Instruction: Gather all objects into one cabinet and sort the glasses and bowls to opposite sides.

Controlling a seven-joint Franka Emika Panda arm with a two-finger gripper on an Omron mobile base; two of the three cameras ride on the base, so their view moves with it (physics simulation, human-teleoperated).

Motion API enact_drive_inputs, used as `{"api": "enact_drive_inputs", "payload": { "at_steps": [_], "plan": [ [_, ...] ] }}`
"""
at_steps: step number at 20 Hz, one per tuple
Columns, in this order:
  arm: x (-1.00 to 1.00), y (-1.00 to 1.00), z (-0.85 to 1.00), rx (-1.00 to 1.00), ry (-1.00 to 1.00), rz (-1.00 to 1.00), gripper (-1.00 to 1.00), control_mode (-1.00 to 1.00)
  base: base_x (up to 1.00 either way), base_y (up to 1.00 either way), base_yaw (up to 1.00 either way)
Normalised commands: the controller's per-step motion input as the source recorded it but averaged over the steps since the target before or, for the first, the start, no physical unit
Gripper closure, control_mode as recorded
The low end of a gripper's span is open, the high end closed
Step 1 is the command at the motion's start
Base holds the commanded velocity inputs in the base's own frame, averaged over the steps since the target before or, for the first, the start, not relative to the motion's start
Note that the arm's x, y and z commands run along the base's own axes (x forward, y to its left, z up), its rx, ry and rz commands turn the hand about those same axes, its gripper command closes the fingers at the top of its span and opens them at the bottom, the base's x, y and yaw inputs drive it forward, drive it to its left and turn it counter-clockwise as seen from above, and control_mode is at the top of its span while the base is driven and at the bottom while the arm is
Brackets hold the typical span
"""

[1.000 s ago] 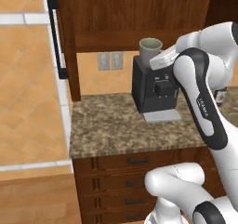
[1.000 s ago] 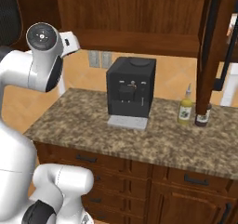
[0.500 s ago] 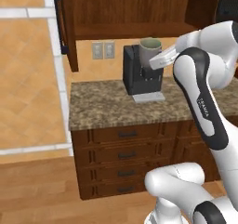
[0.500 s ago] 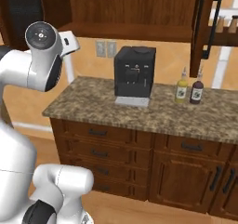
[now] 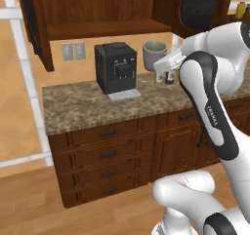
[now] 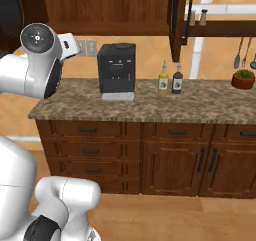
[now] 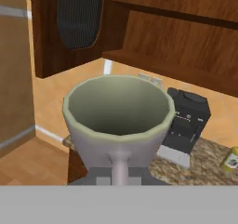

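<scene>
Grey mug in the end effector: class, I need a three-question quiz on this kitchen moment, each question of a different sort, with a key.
1. True or false: the grey mug is held upright, clear of the counter.
2. Which stands nearest the two bottles on the counter?
A. the coffee machine
B. the potted plant
C. the wall outlets
3. Fill the gap: in the hand view the mug's inside looks ____.

Key: 1 true, it is held up in front of the open cabinet. 2 A. 3 empty.
</scene>
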Motion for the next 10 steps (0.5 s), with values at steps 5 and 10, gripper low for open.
{"api": "enact_drive_inputs", "payload": {
  "at_steps": [5,10],
  "plan": [
    [0.0,0.0,0.0,0.0,0.0,0.0,1.0,1.0,-0.3,-0.19,-0.52],
    [0.0,0.0,0.0,0.0,0.0,0.0,1.0,1.0,-0.4,-0.07,-0.47]
  ]
}}
